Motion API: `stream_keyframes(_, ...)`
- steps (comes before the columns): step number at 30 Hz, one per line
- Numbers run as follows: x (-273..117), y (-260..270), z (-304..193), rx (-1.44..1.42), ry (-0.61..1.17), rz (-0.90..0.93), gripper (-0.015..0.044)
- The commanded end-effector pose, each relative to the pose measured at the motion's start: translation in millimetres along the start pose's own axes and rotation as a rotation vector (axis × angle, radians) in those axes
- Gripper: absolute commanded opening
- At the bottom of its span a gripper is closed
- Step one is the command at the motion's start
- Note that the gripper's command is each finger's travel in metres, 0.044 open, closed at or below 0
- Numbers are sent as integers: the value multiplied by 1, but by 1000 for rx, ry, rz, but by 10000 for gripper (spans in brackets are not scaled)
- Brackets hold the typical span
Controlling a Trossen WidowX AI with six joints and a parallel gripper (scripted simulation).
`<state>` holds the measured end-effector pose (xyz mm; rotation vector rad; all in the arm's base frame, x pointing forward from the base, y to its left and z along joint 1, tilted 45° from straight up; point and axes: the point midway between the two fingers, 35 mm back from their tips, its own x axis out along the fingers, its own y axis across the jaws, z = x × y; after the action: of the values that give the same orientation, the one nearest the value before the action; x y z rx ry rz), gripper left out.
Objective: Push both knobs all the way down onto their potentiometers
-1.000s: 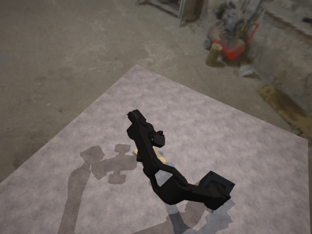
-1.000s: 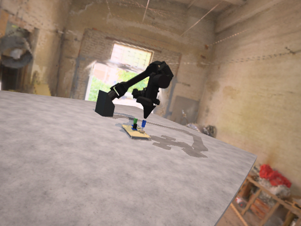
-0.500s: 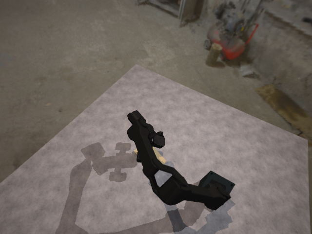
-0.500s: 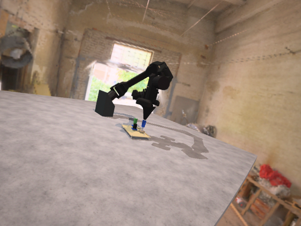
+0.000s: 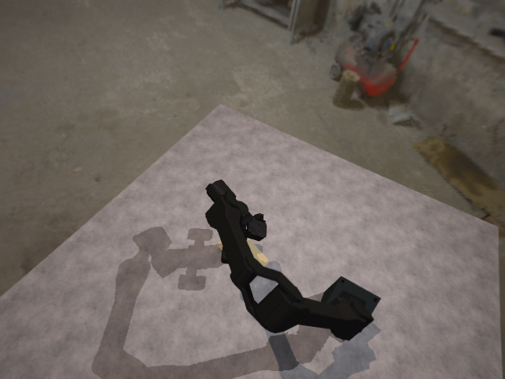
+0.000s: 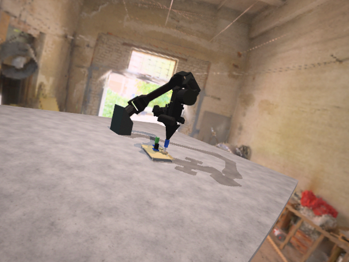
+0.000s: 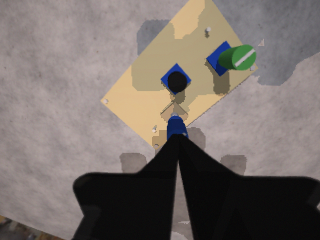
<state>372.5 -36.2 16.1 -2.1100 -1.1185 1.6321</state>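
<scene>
The tan circuit board (image 5: 256, 249) (image 6: 160, 155) (image 7: 120, 100) stands on the table, mostly hidden by the arm in the top view. A blue knob (image 6: 166, 143) (image 7: 176, 126) stands high, with pale shaft visible below it. A green knob (image 6: 156, 140) (image 7: 243, 57) stands high above a blue base (image 7: 218, 59). A shorter black knob (image 6: 156, 146) (image 7: 177, 82) sits low on another blue base. My gripper (image 6: 168, 138) (image 7: 177, 138) is shut and holds nothing. Its tips are at the top of the blue knob and hide part of it in the wrist view; exact contact cannot be told.
The robot's dark base (image 5: 342, 285) (image 6: 121, 120) stands behind the board in the exterior view. The green knob rises beside the black one. The table's edge (image 6: 275, 216) shows at the right in the exterior view. Arm shadows cross the board and table.
</scene>
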Motion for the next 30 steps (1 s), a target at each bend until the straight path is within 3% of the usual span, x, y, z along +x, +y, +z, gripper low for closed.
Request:
stream_keyframes(1, 1, 0, 0, 4, 3, -3, 0)
stream_keyframes(30, 4, 0, 0, 4, 3, -3, 0)
